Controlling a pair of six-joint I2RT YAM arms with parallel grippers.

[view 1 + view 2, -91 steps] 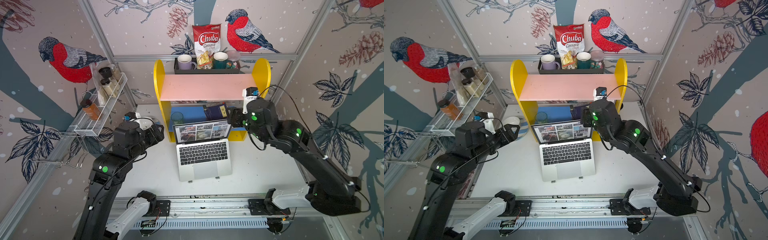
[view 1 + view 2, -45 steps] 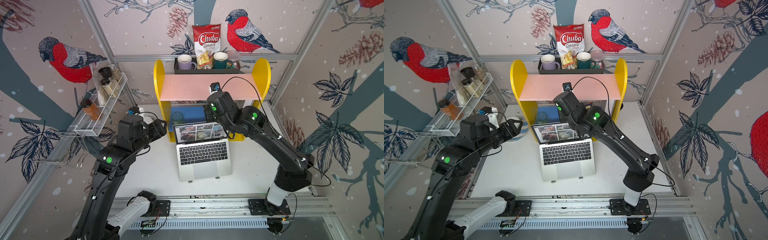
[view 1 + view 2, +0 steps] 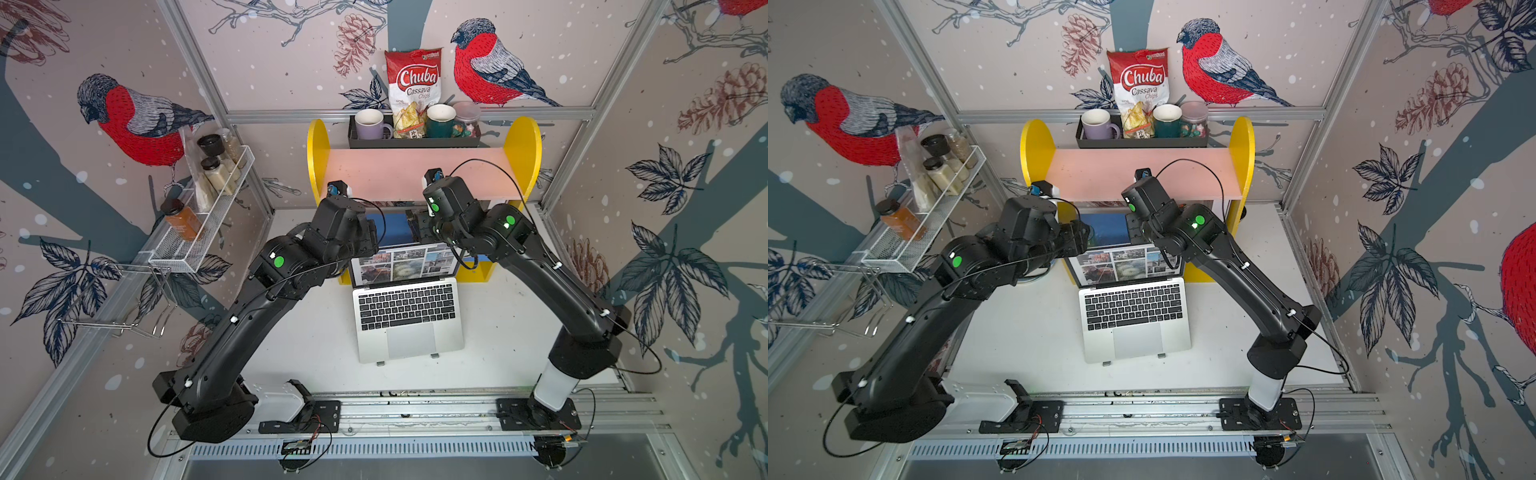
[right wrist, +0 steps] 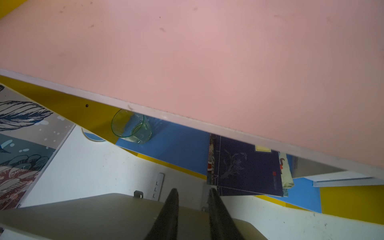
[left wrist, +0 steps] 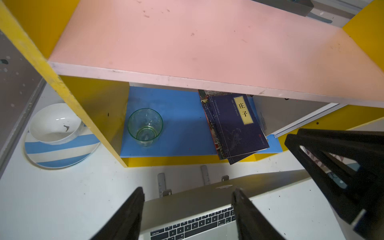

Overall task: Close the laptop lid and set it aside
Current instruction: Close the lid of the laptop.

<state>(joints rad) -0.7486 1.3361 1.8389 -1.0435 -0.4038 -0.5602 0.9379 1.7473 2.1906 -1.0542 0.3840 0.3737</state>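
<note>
Black jaws on the left gripper (image 5: 188, 190) stand wide apart, with nothing between them, right above the top edge of the laptop lid (image 5: 187, 202). The right gripper (image 4: 193, 190) has its jaws close together with a thin gap and nothing in it, over the same edge. The lid is up and leans back, with pictures on its screen. The laptop (image 3: 409, 328) sits on a metal stand (image 3: 379, 363) in the middle of the white table (image 3: 316, 332), just in front of the yellow and pink shelf (image 3: 415, 174). On the shelf's low blue board (image 5: 178, 116) are a glass (image 5: 145, 127) and dark blue books (image 5: 236, 124).
</note>
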